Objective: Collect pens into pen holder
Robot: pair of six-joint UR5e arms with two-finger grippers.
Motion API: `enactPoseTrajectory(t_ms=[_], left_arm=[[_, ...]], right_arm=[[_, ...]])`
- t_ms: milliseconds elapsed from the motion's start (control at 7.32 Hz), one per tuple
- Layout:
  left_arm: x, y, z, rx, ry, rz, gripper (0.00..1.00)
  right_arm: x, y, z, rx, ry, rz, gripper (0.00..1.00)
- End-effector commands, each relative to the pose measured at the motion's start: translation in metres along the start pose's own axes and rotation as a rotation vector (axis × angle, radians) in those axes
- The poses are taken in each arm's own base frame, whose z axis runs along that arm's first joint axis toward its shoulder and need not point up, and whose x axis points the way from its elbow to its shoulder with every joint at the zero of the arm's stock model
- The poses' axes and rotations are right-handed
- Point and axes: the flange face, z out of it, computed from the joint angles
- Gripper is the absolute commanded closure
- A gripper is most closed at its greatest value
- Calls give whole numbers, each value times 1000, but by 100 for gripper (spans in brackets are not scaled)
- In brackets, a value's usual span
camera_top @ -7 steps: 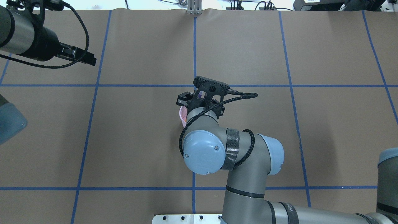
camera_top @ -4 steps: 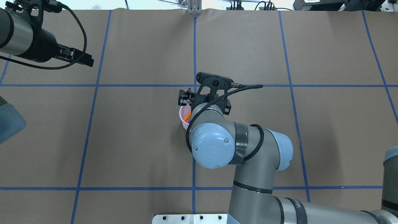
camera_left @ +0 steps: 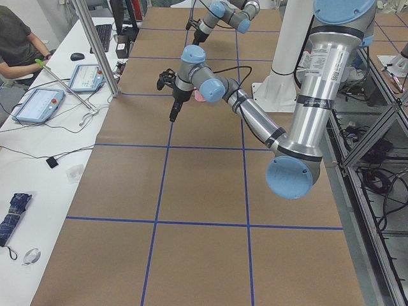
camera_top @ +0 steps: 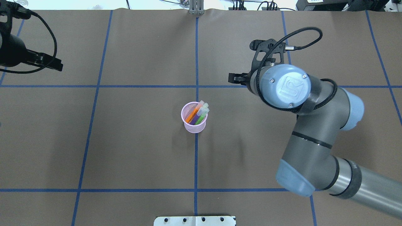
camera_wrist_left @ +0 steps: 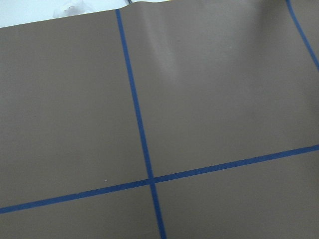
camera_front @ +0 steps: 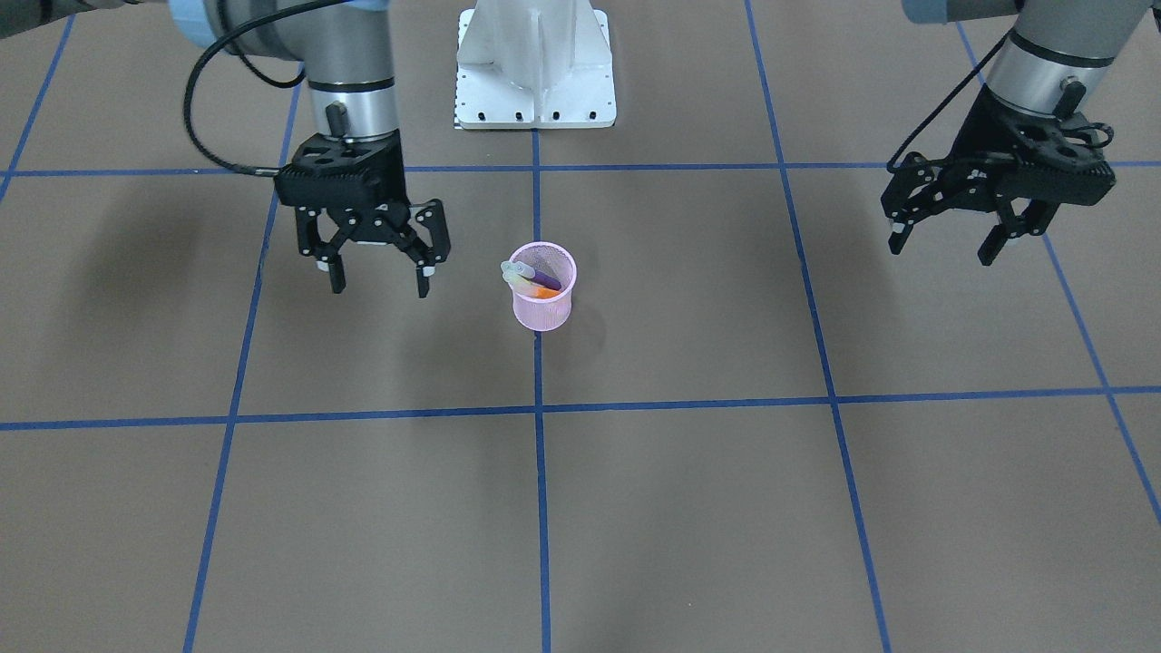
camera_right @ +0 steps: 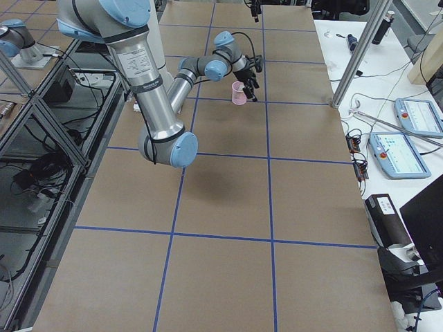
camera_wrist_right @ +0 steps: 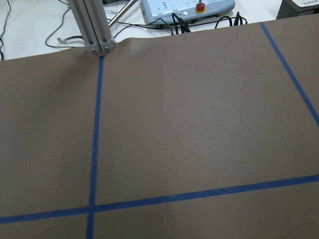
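Brown table (camera_top: 94,150) is carrying the holder (camera_top: 196,128) at its middle, far from every edge; all three pens (camera_top: 197,114) are leaning inside, caps over the rim. Right gripper (camera_front: 379,283) and left gripper (camera_front: 940,249) are hanging spread wide, empty, clear of it, likely because collecting is finished.

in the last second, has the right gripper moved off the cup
Yes. In the overhead view the right gripper was over the pink cup on the centre blue line; now it is right of that line and farther up.
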Motion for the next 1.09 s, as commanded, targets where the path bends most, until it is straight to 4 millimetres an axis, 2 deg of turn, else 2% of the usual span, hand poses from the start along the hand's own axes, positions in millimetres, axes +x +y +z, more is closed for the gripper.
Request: enactPoseTrajectory(t_ms=[0, 137, 273, 410, 547, 683, 820, 957], left_arm=[[-63, 5, 36, -95, -53, 9, 1], [-99, -2, 37, -126, -20, -46, 1], [-148, 4, 40, -183, 46, -3, 1], [-184, 24, 31, -206, 114, -38, 1], [-215, 32, 20, -193, 94, -97, 1], [-237, 42, 13, -187, 81, -110, 1], [-270, 74, 12, -203, 71, -54, 1], [-283, 89, 14, -221, 58, -92, 1]], right_arm=[[115, -57, 16, -180, 43, -50, 0], [175, -92, 11, -242, 38, -41, 0], [248, -128, 9, -311, 13, -49, 0], [323, -145, 11, -357, 4, -69, 0], [380, -146, 18, -378, 32, -108, 0], [425, -151, 18, -395, 37, -94, 0], [474, -146, 24, -442, -6, -83, 0], [512, -133, 25, -462, -10, -113, 0]])
